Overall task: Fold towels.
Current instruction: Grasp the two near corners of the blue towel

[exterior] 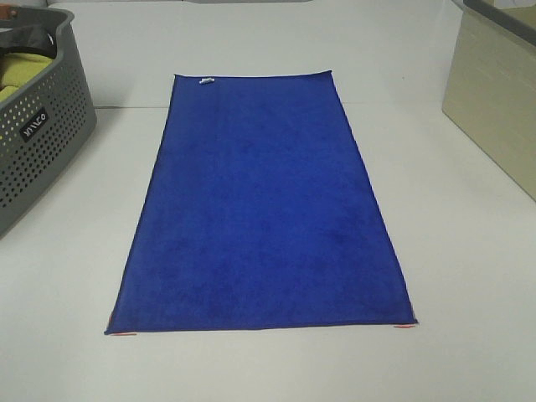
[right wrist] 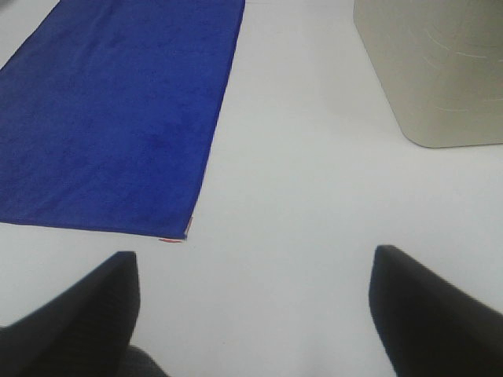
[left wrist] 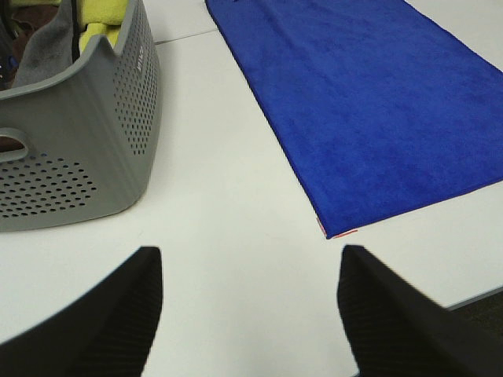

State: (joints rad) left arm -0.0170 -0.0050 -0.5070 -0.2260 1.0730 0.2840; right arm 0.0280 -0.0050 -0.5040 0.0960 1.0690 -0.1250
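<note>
With the royal-blue plush rectangular towel (exterior: 264,209) spread flat on the white table (exterior: 469,276), its two near corners are best pinched together, level and close to the hem, by the left gripper (left wrist: 250,263) and right gripper (right wrist: 255,263), both seen wide open and empty just short of them.

Blue towel (right wrist: 118,118) flat; end effector (right wrist: 253,253) spread, empty.

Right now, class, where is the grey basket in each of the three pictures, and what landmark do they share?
Exterior high: the grey basket stands at the left edge, left of the blue towel.
Left wrist: the basket stands apart from the towel's near corner.
Right wrist: not in it.
Shared landmark: the towel.
</note>
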